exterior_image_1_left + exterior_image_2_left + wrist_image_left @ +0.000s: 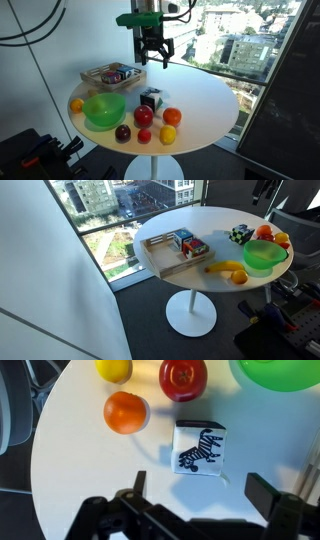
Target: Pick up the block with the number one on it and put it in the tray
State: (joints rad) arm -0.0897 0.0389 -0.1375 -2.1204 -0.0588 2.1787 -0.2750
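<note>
The block is a small cube whose pale top face shows a zebra drawing. It stands on the round white table near the fruits in both exterior views. My gripper hangs open and empty well above the table, behind the block. In the wrist view the open fingers frame bare table just below the block without touching it. The light-wood tray sits at the table's edge and holds several coloured blocks.
A green bowl stands near the block. A red apple, an orange and a yellow fruit lie close by. A banana lies near the bowl. A window runs alongside the table.
</note>
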